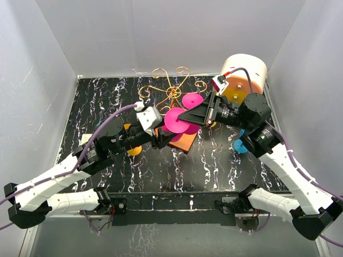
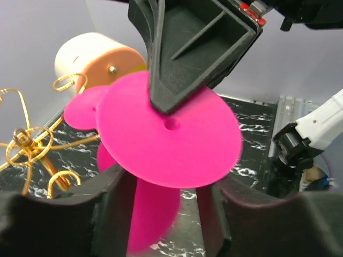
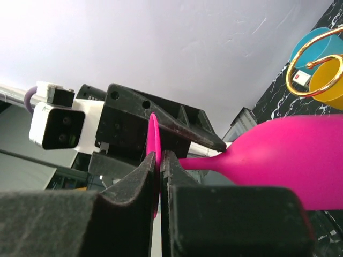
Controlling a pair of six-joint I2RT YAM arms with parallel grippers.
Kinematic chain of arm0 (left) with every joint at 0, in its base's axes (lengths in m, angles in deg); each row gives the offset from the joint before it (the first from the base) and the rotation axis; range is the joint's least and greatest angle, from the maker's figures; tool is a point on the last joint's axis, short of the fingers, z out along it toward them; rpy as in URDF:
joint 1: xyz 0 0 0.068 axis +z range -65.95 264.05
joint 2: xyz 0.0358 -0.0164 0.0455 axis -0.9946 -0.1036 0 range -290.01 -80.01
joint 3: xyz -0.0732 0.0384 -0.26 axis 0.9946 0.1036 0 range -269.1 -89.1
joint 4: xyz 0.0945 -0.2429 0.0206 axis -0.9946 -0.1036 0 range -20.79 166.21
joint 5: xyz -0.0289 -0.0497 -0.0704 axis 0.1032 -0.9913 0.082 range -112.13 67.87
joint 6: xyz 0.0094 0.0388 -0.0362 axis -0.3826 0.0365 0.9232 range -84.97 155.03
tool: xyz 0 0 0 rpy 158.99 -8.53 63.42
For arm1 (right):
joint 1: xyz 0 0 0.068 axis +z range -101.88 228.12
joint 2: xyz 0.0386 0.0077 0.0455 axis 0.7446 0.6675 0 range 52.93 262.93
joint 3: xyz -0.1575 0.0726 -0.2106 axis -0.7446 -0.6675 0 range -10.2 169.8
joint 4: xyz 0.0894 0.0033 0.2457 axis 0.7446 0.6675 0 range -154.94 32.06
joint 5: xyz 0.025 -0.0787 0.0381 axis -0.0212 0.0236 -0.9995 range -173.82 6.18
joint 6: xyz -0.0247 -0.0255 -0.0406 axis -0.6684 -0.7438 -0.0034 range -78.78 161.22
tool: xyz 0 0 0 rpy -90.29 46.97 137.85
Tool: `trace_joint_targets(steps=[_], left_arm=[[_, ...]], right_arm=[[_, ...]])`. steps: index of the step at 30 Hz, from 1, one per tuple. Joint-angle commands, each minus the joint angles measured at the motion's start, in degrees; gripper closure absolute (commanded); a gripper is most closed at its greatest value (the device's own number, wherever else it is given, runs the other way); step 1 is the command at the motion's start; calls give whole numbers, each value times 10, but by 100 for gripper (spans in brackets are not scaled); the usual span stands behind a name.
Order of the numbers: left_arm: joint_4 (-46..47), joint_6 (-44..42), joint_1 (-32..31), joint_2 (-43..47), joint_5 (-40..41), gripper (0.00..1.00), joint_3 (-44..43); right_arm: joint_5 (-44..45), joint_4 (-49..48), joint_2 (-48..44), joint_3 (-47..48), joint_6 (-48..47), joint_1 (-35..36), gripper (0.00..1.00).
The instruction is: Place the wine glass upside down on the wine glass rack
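The pink wine glass (image 1: pixel 176 121) hangs upside down over the table's middle. My right gripper (image 3: pixel 159 160) is shut on its flat round foot (image 2: pixel 171 139), pinching the disc at its edge. The stem runs from there to the bowl (image 3: pixel 300 160). My left gripper (image 2: pixel 161 214) is open, its fingers standing on either side of the bowl with a gap on the right side. The wine glass rack (image 1: pixel 170 88), gold wire curls on an orange-brown base (image 1: pixel 186 141), stands just behind both grippers. Its curls also show in the left wrist view (image 2: pixel 32 144).
A second pink glass (image 1: pixel 192 100) hangs on the rack. A yellow glass (image 1: pixel 134 150) lies by the left arm and a blue one (image 1: pixel 240 144) by the right arm. A white and orange cylinder (image 1: pixel 244 75) sits at the back right. White walls enclose the table.
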Motion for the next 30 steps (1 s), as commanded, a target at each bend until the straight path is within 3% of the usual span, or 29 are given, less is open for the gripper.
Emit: trace_joint_targets(steps=[1, 5, 16, 20, 26, 30], left_arm=[[-50, 104, -3, 29, 41, 48, -20], [-68, 184, -3, 61, 44, 35, 1], [-98, 489, -3, 91, 173, 24, -4], [-157, 534, -4, 65, 211, 24, -57], [-179, 554, -4, 37, 205, 24, -84], [-183, 574, -3, 29, 227, 36, -77]], right_arm=[[43, -14, -10, -19, -11, 8, 100], [63, -9, -15, -29, -5, 11, 100], [59, -9, -11, -32, -11, 16, 100], [54, -15, -13, -32, -17, 17, 100], [49, -25, -15, -38, -20, 18, 100], [45, -32, -16, -41, -18, 18, 100]])
